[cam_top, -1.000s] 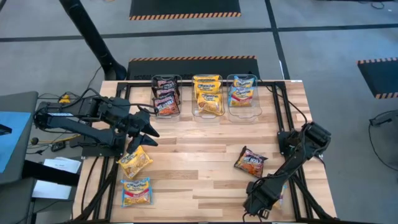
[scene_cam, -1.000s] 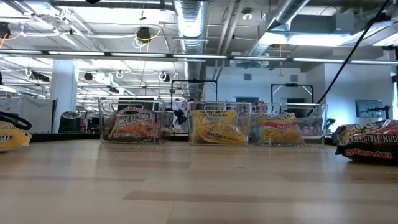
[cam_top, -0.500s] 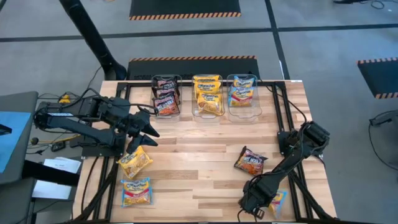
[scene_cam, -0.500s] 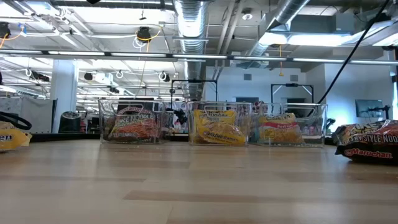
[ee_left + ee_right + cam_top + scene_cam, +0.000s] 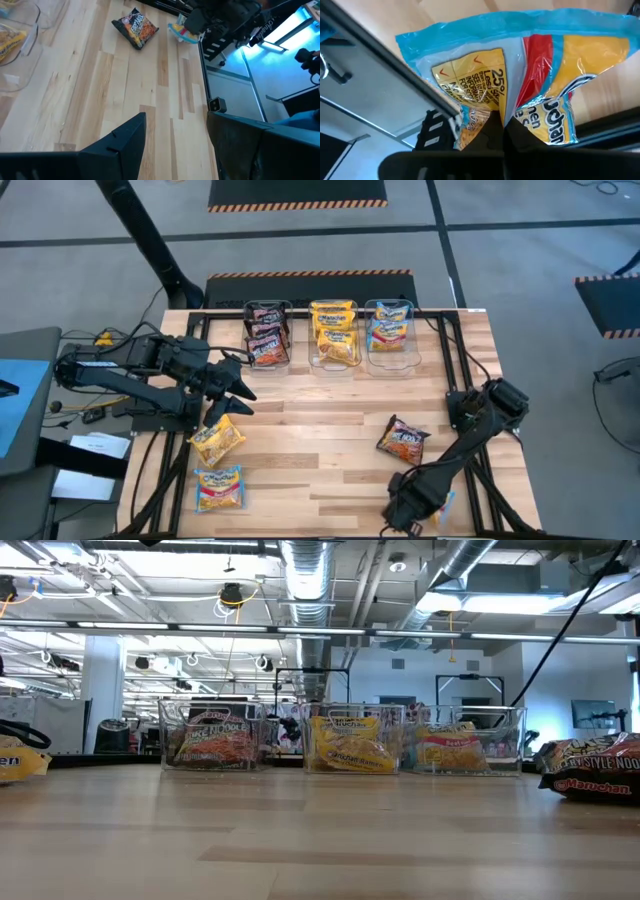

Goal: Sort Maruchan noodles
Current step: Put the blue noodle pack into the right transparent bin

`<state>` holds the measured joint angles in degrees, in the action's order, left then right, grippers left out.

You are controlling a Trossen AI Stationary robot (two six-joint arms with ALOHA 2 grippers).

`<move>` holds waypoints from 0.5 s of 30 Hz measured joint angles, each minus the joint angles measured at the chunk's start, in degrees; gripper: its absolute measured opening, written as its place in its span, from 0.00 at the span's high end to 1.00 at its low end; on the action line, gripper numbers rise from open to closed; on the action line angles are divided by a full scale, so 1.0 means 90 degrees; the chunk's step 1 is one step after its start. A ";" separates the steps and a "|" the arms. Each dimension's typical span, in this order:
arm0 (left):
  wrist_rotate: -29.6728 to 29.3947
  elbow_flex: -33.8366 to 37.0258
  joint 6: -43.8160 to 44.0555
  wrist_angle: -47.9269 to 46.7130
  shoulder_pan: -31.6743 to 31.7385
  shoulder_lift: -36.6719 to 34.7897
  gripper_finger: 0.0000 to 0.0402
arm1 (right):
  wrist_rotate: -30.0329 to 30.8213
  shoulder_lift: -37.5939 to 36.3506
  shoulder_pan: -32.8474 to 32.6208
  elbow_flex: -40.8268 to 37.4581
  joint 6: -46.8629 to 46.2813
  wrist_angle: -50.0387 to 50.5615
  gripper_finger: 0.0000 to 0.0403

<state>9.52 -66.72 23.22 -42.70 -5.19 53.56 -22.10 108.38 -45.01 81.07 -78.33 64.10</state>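
- The right hand (image 5: 412,515) is low at the near right corner of the counter (image 5: 330,405), its fingers (image 5: 492,131) pinched shut on a blue and yellow noodle packet (image 5: 520,80); in the high view only a blue corner of that packet (image 5: 447,502) shows beside the arm.
- The left hand (image 5: 243,390) hangs over the left side of the counter with its two fingers (image 5: 125,145) spread apart and nothing between them.
- A yellow noodle packet (image 5: 217,440) lies on the wood just below the left hand.
- Another blue-edged packet (image 5: 218,488) lies near the front left corner, a little nearer the edge than the yellow one.
- A dark red-black packet (image 5: 403,442) lies on the right half of the counter, near the right arm but apart from it.
- Three clear tubs stand in a row along the far edge: the left tub (image 5: 267,335) holds dark packets, the middle tub (image 5: 334,333) yellow ones, the right tub (image 5: 390,328) blue-yellow ones.
- The low view shows the same three tubs side by side, with the dark packet (image 5: 590,768) at the right edge.
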 joint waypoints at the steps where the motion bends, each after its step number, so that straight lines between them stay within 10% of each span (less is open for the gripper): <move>1: 0.0000 0.0000 0.0002 0.0000 0.0000 0.0000 0.51 | -0.0029 0.0000 -0.0011 0.0091 -0.0037 0.0086 1.00; 15: -0.0002 0.0000 0.0010 -0.0001 0.0000 0.0000 0.51 | 0.0584 -0.0024 0.0091 0.1555 -0.0454 0.1822 1.00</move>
<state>9.50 -66.72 23.31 -42.71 -5.19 53.56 -16.85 108.16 -44.19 95.06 -82.42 80.50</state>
